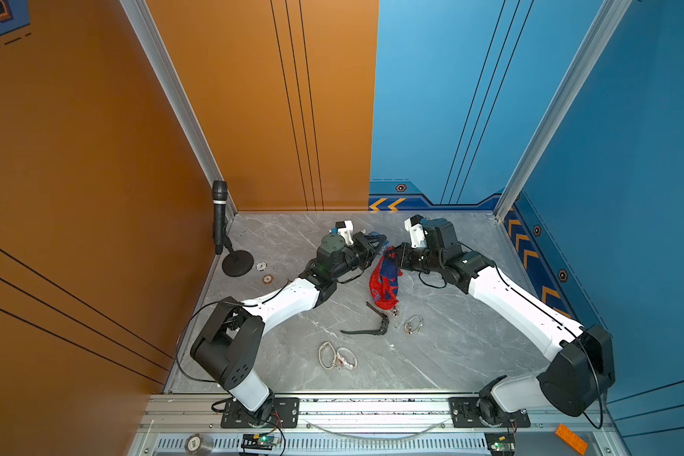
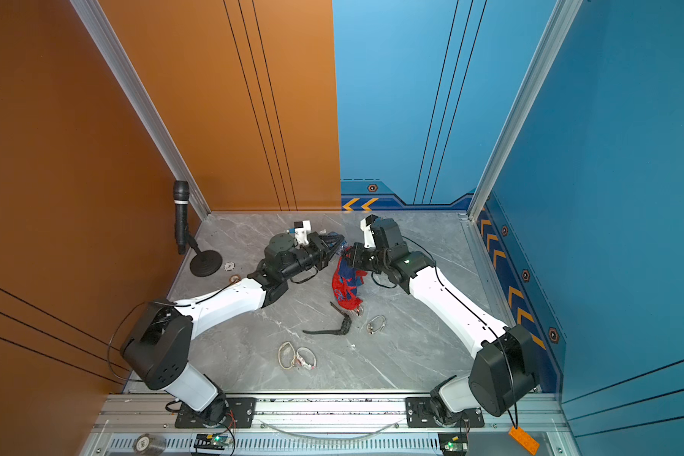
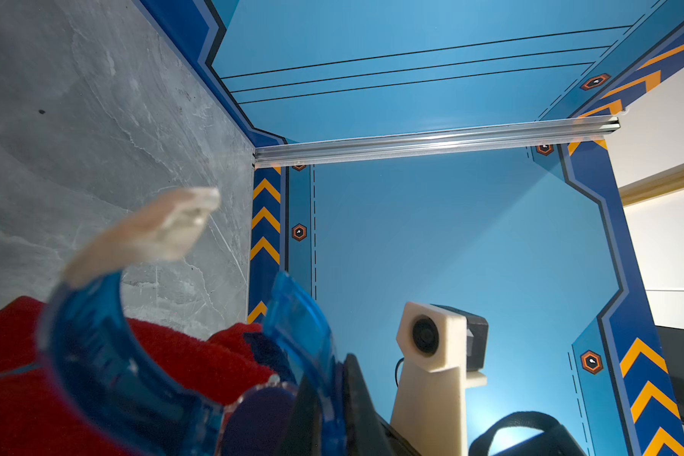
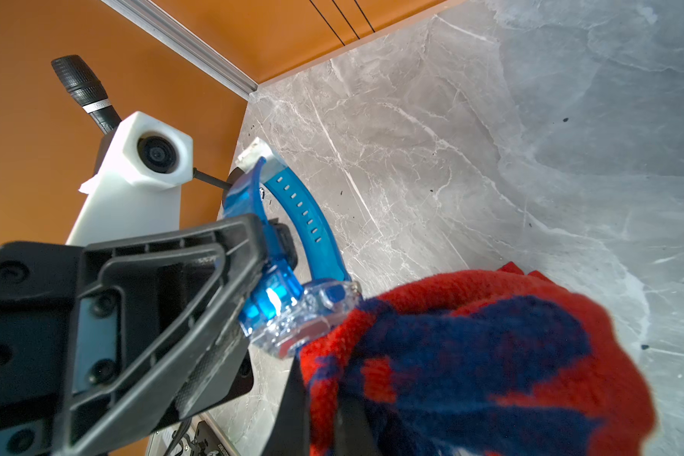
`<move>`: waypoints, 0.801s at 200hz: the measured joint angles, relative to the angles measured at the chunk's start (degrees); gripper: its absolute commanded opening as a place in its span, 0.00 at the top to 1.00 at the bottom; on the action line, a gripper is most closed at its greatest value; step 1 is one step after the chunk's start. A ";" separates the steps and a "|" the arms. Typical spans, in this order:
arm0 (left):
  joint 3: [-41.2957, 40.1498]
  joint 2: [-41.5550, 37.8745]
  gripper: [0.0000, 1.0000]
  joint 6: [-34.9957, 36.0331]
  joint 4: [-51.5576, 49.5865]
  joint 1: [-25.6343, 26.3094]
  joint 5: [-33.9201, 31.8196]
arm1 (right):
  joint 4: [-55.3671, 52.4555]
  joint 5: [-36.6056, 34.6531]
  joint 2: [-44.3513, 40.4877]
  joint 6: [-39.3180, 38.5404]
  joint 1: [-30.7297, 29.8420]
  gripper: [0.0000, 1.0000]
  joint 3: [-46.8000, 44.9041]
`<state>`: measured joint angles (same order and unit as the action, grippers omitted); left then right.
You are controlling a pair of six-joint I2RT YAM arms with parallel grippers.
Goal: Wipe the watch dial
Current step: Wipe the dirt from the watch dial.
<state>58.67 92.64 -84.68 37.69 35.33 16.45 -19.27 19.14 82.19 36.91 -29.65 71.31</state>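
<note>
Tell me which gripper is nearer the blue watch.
Left. The left gripper is clamped on the blue watch by its strap; the right gripper, shut on the red-and-blue cloth, reaches the watch only through that cloth.

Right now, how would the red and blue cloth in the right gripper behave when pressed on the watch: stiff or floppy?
Probably floppy: the cloth hangs limp below the right gripper. Its fuzzy knit likely drags rather than slips on the blue watch. It bunches against it, so it should give easily.
</note>
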 measured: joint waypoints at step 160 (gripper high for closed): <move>0.02 0.04 1.00 0.02 1.09 0.48 -0.02 | 0.07 -1.86 -1.09 0.04 -0.57 1.00 -0.76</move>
<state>58.70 92.68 -84.66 38.79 35.81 16.43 -19.20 17.28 81.10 36.95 -30.22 70.54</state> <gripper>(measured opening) 0.092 0.047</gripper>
